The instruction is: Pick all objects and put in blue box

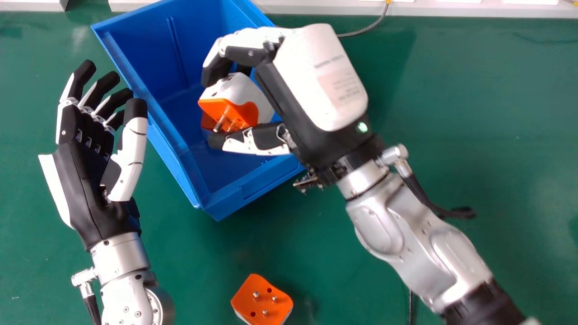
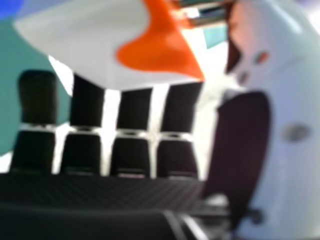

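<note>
In the head view my right hand (image 1: pixel 311 85) is over the blue box (image 1: pixel 253 183), its fingers and thumb curled round an orange and white object (image 1: pixel 244 97) with metal pins. The right hand view has this same object (image 2: pixel 95 42) between my right hand's fingers (image 2: pixel 135 112) and thumb. A second orange and white object (image 1: pixel 262 300) lies on the table, near the head view's bottom edge, pins upward. Left of the box, my left hand (image 1: pixel 86 180) holds nothing, its fingers relaxed.
The green table (image 1: pixel 474 113) extends round the box. A dark cable (image 1: pixel 368 28) runs behind the box toward white equipment (image 1: pixel 307 6) along the table's far edge. The right forearm crosses the table's right half.
</note>
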`<state>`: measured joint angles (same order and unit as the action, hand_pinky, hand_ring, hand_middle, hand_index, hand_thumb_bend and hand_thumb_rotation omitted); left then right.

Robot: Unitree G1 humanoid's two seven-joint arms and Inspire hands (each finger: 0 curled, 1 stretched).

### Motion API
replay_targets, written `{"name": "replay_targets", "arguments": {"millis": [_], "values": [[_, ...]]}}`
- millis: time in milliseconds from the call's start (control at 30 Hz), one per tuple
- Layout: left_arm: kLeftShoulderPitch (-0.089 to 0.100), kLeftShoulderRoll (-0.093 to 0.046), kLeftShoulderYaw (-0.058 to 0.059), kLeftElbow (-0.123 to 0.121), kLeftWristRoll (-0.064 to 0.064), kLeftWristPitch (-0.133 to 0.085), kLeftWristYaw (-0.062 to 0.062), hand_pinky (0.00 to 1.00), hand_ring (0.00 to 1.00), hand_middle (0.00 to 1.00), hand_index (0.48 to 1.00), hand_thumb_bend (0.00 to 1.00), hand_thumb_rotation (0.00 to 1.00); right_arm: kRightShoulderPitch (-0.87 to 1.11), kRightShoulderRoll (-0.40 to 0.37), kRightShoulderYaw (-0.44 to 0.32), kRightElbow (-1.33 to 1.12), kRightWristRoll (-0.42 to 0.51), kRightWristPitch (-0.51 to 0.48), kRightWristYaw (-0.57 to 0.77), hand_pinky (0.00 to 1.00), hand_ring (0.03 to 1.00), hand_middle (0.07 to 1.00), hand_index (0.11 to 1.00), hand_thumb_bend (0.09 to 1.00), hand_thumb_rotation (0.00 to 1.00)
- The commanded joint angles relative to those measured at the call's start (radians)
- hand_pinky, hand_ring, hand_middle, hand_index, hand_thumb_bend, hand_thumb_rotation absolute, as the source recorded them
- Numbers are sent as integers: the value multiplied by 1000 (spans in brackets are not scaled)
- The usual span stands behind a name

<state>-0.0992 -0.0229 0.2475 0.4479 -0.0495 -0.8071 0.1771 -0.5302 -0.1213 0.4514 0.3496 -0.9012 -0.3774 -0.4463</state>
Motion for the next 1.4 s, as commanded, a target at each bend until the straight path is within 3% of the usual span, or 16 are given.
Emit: {"name": "replay_targets", "arguments": {"millis": [0,300,433,700,967,1167,1367], "values": [[-11,3,1,-5,12,-32,6,657,711,767,814,634,397,-80,-1,13,74,-11,-26,-60,337,453,508,471,499,0],[-9,3,7,-1,24,-47,11,653,711,764,813,635,405,-204,-21,92,321,-86,-34,-200,334,461,518,465,498,0],[-13,2,11,5,35,-52,23,652,711,764,814,633,409,-239,-18,109,393,-91,-26,-247,338,466,523,465,497,0],[-18,3,7,17,33,-58,23,648,709,763,814,628,412,-283,-11,129,479,-76,-37,-295,332,472,534,464,496,0],[-22,-1,8,17,35,-58,32,647,709,765,815,623,410,-298,-5,149,504,-76,-38,-314,336,477,536,461,496,0],[-25,5,8,36,32,-70,26,647,709,764,814,621,407,-296,-3,157,494,-78,-31,-312,340,476,532,462,497,0],[-27,7,10,42,37,-76,30,645,707,763,813,625,411,-293,-14,188,463,-127,50,-304,336,475,539,472,496,0]]}}
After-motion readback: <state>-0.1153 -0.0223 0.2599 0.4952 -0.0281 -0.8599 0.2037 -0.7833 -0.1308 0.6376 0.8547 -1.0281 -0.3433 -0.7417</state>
